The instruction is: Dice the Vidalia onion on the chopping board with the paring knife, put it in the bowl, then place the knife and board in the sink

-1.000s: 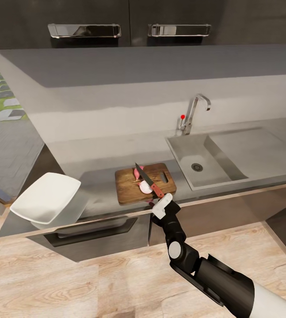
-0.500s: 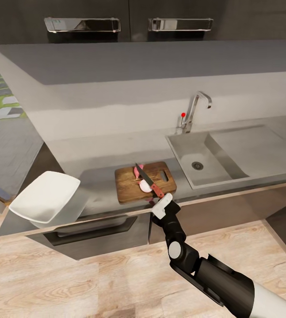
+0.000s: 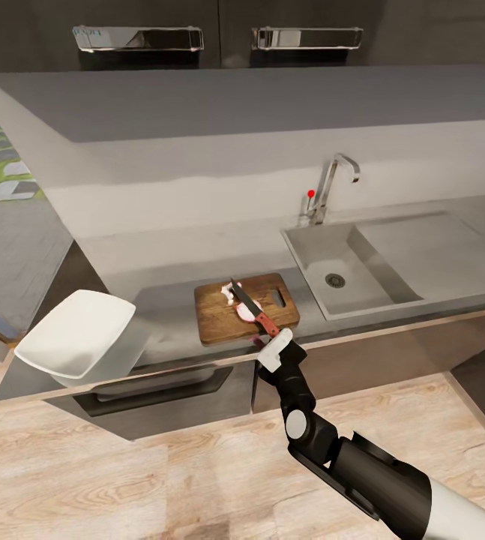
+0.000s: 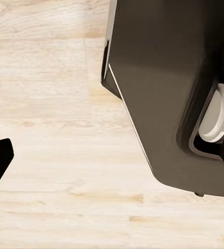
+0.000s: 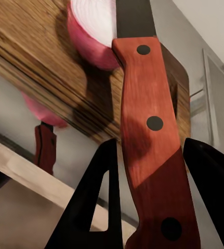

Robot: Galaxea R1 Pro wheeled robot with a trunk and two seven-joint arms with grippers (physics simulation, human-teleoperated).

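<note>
On the board (image 3: pixel 245 307), the knife (image 3: pixel 253 308) has dropped into the onion (image 3: pixel 236 298). The right end effector (image 3: pixel 270 346) grips its handle. Dicing looks underway.

One board (image 3: pixel 245 309), one knife (image 3: pixel 254 307), one bowl (image 3: pixel 77 335).

Grey countertop (image 3: pixel 175 259), chopping board (image 3: pixel 223 319) and bowl (image 3: pixel 77 334) (overhanging edge), inset sink (image 3: pixel 362 266)
</note>
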